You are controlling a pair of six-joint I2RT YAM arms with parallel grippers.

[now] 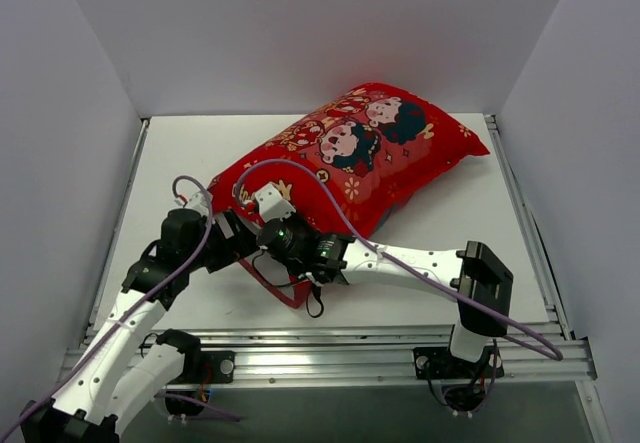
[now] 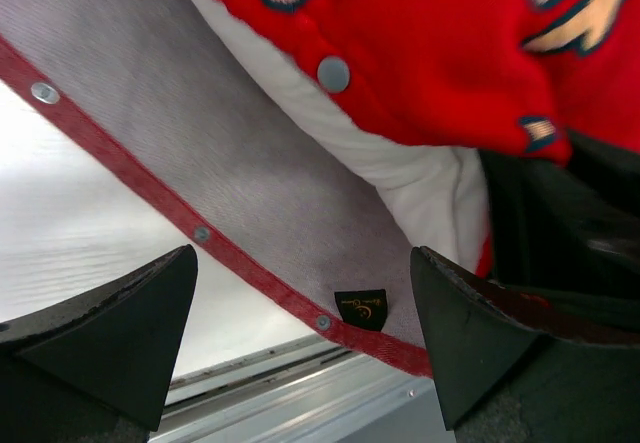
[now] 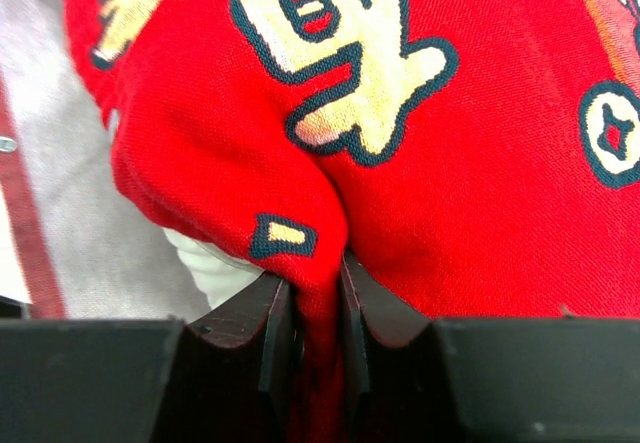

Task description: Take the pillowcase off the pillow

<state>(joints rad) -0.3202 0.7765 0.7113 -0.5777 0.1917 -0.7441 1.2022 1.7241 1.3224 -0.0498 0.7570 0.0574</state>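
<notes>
Clearly, right jaws pinch a fold of the red, gold-printed pillowcase (image 3: 480, 193) while left jaws gape empty.

Red pillowcase (image 1: 350, 158) (mouth open) covers white pillow (image 2: 420, 188).

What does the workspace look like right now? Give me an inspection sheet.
Surface: flat white table.
Job's things: bright red printed fabric pillowcase lies across the table; plump white pillow shows at its open end.
Clutter: nothing seen.
Grippers: left gripper open, facing the open end; right gripper shut on a fold of the pillowcase.
Cables: purple cables loop along both arms.
Surroundings: plain white walls on three sides; aluminium rail at the near edge.
</notes>
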